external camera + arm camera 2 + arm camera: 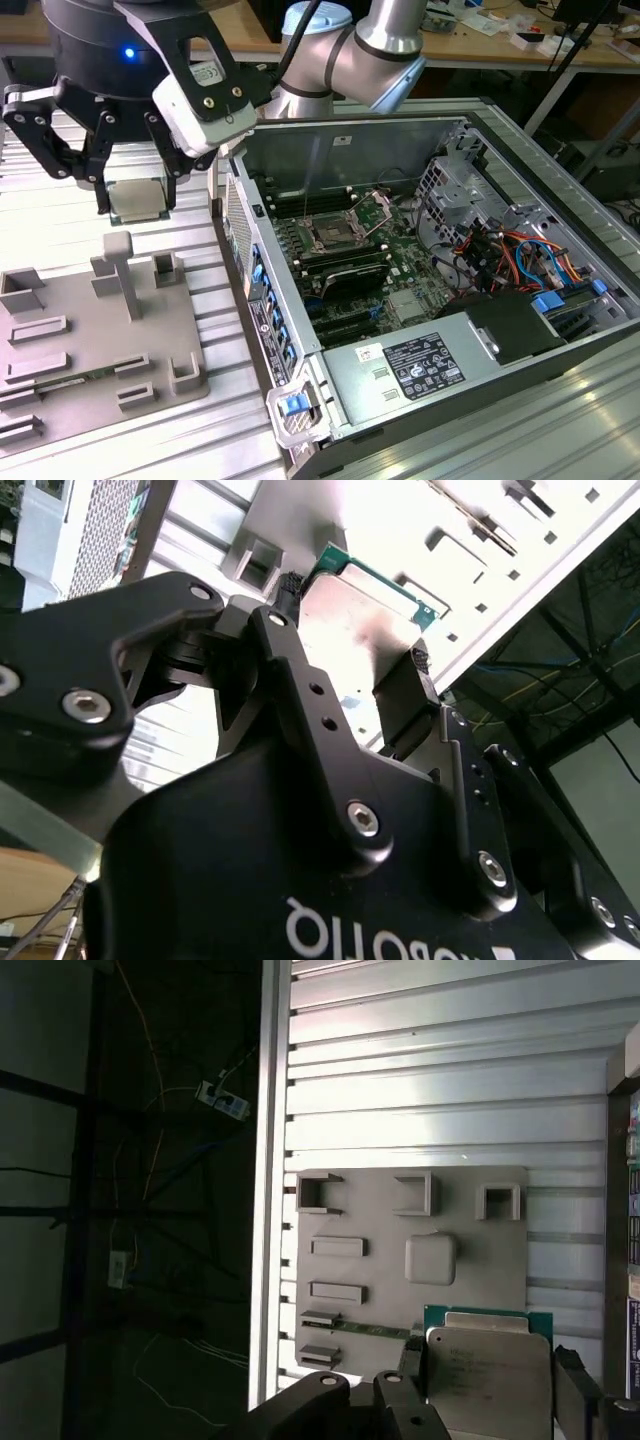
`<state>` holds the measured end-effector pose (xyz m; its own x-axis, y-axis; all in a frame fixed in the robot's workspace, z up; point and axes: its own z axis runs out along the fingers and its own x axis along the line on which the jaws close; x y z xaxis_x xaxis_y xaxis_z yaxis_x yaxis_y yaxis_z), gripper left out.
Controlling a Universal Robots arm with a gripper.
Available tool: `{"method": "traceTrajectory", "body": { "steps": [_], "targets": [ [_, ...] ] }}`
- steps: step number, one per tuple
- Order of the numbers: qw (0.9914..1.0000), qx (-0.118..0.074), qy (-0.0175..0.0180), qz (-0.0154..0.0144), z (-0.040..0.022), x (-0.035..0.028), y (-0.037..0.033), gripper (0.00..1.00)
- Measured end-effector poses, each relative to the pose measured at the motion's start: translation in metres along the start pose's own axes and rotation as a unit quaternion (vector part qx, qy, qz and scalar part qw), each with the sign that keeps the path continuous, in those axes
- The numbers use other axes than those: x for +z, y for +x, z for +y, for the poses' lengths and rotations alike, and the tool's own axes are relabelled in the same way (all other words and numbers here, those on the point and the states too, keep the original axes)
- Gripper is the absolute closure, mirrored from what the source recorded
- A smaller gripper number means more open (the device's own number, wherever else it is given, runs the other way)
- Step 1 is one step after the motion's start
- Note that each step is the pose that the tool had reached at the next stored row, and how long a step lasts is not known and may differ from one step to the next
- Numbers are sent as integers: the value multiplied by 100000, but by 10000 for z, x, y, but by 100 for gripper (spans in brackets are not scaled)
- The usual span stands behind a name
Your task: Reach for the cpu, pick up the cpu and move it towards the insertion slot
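Observation:
The cpu (136, 203) is a thin square chip with a silvery top and a green edge. It hangs in the air above the far edge of the grey tray (95, 345), clamped between the black fingers of my gripper (137, 196), which is shut on it. Both wrist views show the chip (362, 605) (488, 1372) held between the fingertips (283, 608) (412, 1358), with the tray (385, 1222) below. The insertion slot (330, 238), a dark socket in a silver frame on the green motherboard, lies inside the open computer case toward the exterior view's right of the gripper.
The case's side wall (238, 235) stands between the gripper and the socket. A tall grey post (120, 268) rises from the tray just below the chip. A power supply (415, 365), a drive cage (465, 185) and coloured cables (510, 255) crowd the case. The ribbed metal table (70, 215) surrounds everything.

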<state>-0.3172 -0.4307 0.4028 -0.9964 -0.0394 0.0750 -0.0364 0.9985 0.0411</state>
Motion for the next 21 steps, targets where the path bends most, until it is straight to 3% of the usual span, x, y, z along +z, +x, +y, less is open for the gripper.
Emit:
{"method": "traceTrajectory", "body": {
  "steps": [7,12,21],
  "targets": [
    [100000,5,3,13,-2,-5,-64,45],
    [99999,-35,13,-506,-3,-5,-72,45],
    [99999,-23,-10,-504,-7,-15,-191,45]
  ]
}}
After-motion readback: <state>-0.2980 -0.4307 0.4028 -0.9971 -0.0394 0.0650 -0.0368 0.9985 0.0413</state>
